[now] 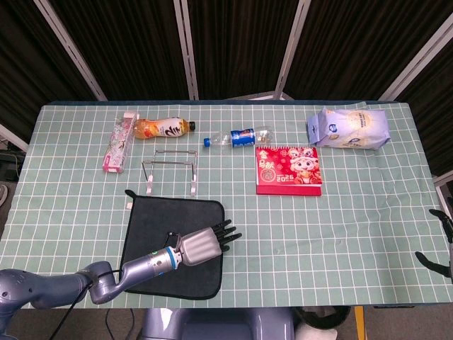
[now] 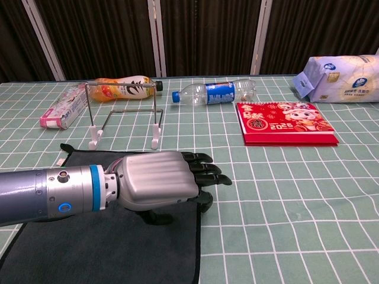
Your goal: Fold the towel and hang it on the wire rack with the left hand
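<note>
A dark grey towel [image 1: 159, 224] [image 2: 106, 254] lies flat on the table near the front left. My left hand [image 1: 207, 243] [image 2: 169, 183] hovers low over the towel's right edge, palm down, fingers stretched out toward the right and holding nothing. The wire rack [image 1: 170, 168] [image 2: 123, 115] stands upright just behind the towel, bare. Only the fingertips of my right hand [image 1: 443, 237] show at the right edge of the head view, apart and holding nothing.
Behind the rack lie an orange drink bottle [image 1: 161, 128], a pink box [image 1: 119, 144] and a clear water bottle [image 1: 237, 137]. A red calendar [image 1: 288, 171] and a pale blue bag [image 1: 348, 128] sit to the right.
</note>
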You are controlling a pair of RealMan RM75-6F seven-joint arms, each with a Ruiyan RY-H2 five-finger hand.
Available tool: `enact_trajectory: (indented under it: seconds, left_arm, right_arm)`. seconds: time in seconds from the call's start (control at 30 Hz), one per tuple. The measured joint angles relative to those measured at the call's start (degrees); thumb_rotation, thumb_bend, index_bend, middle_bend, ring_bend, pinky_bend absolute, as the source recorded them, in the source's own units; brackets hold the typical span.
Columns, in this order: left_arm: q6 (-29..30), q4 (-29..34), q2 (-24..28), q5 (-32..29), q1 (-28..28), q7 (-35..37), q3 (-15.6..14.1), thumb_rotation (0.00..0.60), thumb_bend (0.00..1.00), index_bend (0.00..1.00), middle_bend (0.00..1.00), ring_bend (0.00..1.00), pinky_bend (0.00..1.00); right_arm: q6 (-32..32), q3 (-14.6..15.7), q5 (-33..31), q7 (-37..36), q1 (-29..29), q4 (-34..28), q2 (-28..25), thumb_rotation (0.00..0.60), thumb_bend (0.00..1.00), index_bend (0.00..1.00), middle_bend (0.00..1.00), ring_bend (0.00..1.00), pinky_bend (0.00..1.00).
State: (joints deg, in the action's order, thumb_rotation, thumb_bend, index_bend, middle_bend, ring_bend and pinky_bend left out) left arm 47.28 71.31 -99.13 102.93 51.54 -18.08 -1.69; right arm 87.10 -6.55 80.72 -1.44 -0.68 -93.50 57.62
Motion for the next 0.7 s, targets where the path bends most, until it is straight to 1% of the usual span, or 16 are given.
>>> enact_trajectory:
  seconds: [0.13, 0.5, 0.7]
  left_arm:
    - [-0.37, -0.29, -0.45, -0.89, 0.32, -0.49, -0.13, 0.6, 0.38, 0.34, 0.0, 0.0, 0.0]
    - [-0.62, -0.72, -1.33, -2.59, 0.71, -1.63, -0.64, 0.6, 0.38, 0.34, 0.0, 0.0, 0.0]
    - [-0.16, -0.4, -1.02, -3.06, 0.71, -1.54, -1.02, 0.6, 0.39, 0.41, 0.0, 0.0, 0.0]
  right_arm:
    - [0.16, 0.01, 0.05, -0.31, 0.12, 0.01, -0.13, 0.6, 0.0, 0.01, 0.0, 0.0, 0.0]
    - [0.6, 0.14, 0.56, -0.82, 0.36, -0.18, -0.4, 0.6, 0.0, 0.01, 0.0, 0.0, 0.0]
    - [0.68, 0.18, 0.67, -0.94, 0.42, -0.14, -0.46, 0.6, 0.0, 0.01, 0.0, 0.0, 0.0]
